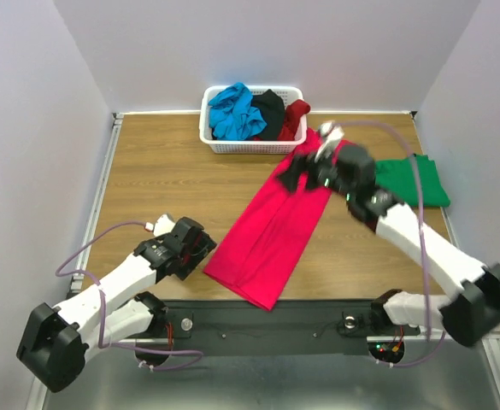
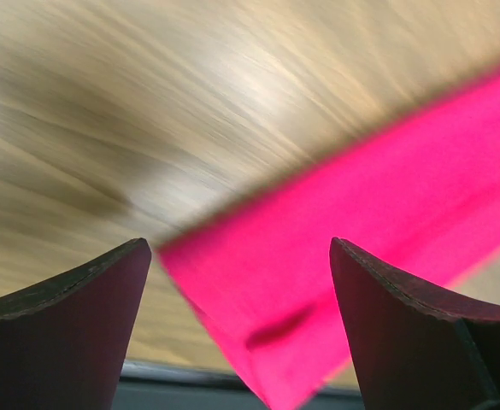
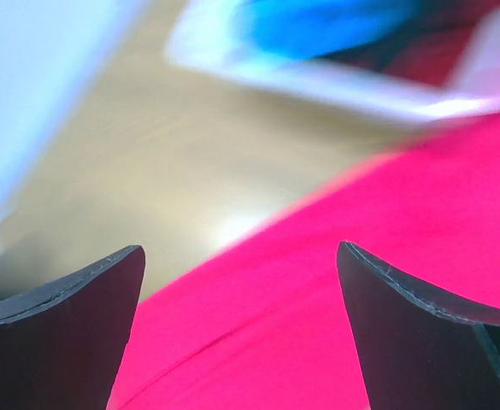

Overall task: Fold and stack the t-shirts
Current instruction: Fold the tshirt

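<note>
A bright pink-red t-shirt [image 1: 273,231] lies folded into a long strip, running diagonally across the table's middle. A green t-shirt [image 1: 410,182] lies folded at the right. Blue [image 1: 232,111], black [image 1: 268,109] and dark red [image 1: 296,118] shirts sit in the basket. My left gripper [image 1: 203,248] is open, just left of the strip's near corner [image 2: 318,282]. My right gripper [image 1: 294,171] is open above the strip's far end [image 3: 335,325]. Neither holds cloth.
A white lattice basket [image 1: 250,145] stands at the back centre of the wooden table [image 1: 164,179]. Grey walls close in the left, back and right sides. A dark rail with the arm bases [image 1: 352,323] runs along the near edge.
</note>
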You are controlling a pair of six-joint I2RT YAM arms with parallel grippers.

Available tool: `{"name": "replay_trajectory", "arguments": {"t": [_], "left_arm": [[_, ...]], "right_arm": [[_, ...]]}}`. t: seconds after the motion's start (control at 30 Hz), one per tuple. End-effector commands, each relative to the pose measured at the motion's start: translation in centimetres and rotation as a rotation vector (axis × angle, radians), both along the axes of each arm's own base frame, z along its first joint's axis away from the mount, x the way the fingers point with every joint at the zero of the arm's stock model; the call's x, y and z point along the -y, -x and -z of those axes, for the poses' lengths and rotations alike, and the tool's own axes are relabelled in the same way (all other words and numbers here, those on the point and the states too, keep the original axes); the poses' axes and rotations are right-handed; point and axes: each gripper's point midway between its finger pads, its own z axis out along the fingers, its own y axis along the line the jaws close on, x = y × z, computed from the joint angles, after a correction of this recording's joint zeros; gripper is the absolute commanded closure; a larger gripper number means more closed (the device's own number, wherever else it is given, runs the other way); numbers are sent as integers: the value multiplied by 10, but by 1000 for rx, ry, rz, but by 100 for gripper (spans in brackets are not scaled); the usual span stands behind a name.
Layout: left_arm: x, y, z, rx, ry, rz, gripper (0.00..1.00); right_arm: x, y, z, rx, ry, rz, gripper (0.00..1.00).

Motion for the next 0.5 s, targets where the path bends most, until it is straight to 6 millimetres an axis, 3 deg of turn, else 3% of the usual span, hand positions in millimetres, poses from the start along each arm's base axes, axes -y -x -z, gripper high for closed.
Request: {"name": "replay_trajectory", "arguments": {"t": [0.0,0.07,0.1,0.2,0.3,0.33,0.47], "left_arm": [[0,4,18,-11,19,87,2],[6,8,30,-33,36,128,2],[6,10,34,-47,27,140,3],[2,15,47,-109,-22,158,11],[1,16,52,-139,-56,175,25],[1,15,52,-138,-58,176,35],[2,16,50,-126,-50,196,50]], "right_arm": [[-43,99,76,-222,60,-149,0],[-58,138,88,-246,78,-217,0],[-73,173,105,-275,132,-291,0],[-96,221,133,-322,232,-379,0],[-120,276,156,-317,345,-484,0],[-124,286,162,-322,365,-502,0],[-119,305,192,-344,471,-499,0]]}}
